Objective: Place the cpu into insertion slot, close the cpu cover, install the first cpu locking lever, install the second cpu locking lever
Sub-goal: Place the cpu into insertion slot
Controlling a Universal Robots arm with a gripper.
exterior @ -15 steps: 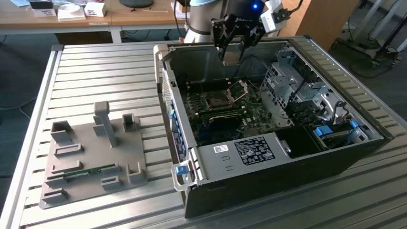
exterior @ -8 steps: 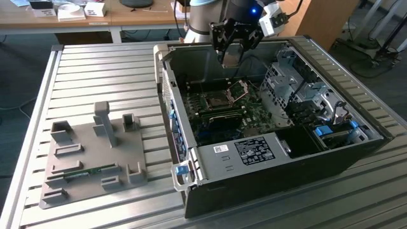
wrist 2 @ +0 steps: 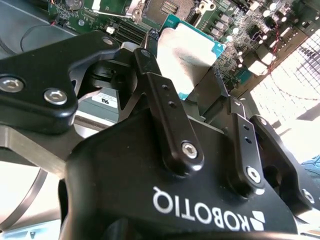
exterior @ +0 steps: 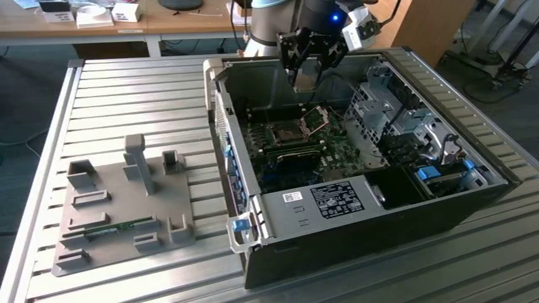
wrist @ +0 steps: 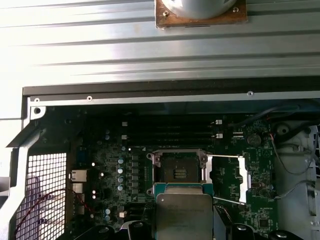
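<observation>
While the pincer [exterior: 306, 72] hangs above the open pc case [exterior: 362, 233], it grips the cpu [exterior: 304, 83] betw. its two black fingers, near the case's far wall in the exterior view. In the second wrist view the pincer [wrist 2: 186, 62] is clamped on opposite edges of the cpu [wrist 2: 192, 50]: silver-grey top, teal rim, one finger [wrist 2: 155, 85] on each side. In the first wrist view the cpu [wrist: 184, 217] sits well clear of the board, w/ the green motherboard [wrist: 110, 170] behind it.

Insertion slot [wrist: 179, 169] lies uncovered, dark square frame w/ contact field showing, nothing seated in it. In the exterior view the insertion slot [exterior: 281, 134] is lower and toward the exterior view's left of the pincer. The cpu cover [exterior: 317, 118] is swung up off the slot, tilted, hinged on the slot's side toward the exterior view's right. In the first wrist view the cpu cover [wrist: 227, 179] shows as a silvery frame w/ a big window just beside the slot, and a thin locking lever [wrist: 229, 201] runs along its edge. Long black memory slots [wrist: 170, 134] lie near the insertion slot.

Case rests on a slatted metal counter [exterior: 126, 82]. Grey fixture plate [exterior: 126, 202] w/ upright blocks lies on the counter, well apart, at the exterior view's left.
</observation>
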